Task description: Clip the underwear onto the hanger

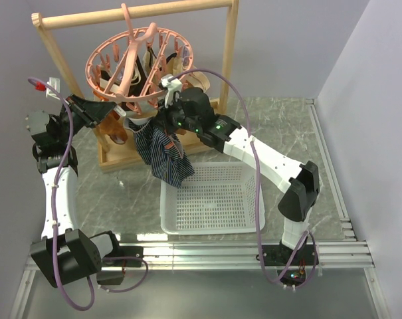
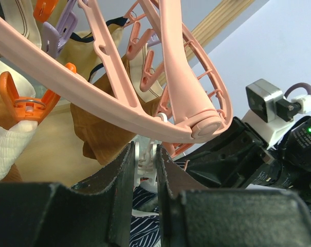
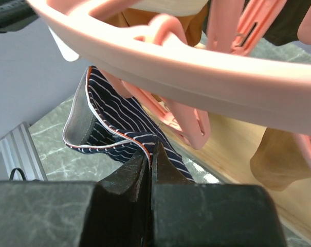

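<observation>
The pink ring hanger (image 1: 131, 66) hangs from the wooden rack, and its ring fills the top of the left wrist view (image 2: 170, 92) and the right wrist view (image 3: 196, 62). The navy striped underwear (image 1: 164, 156) hangs below its front rim, over the basket's back edge. My right gripper (image 3: 151, 154) is shut on the underwear's (image 3: 119, 118) red and white hem, just under a pink clip (image 3: 191, 123). My left gripper (image 2: 145, 162) is shut on a pale clip (image 2: 144, 167) under the ring, squeezing it. The underwear (image 2: 145, 226) shows below that clip.
A white mesh basket (image 1: 210, 199) stands in front of the rack. The wooden rack frame (image 1: 228, 60) and its base (image 1: 114, 159) stand behind. Brown (image 1: 114, 129) and tan garments hang from other clips. Both arms crowd together under the hanger's front rim.
</observation>
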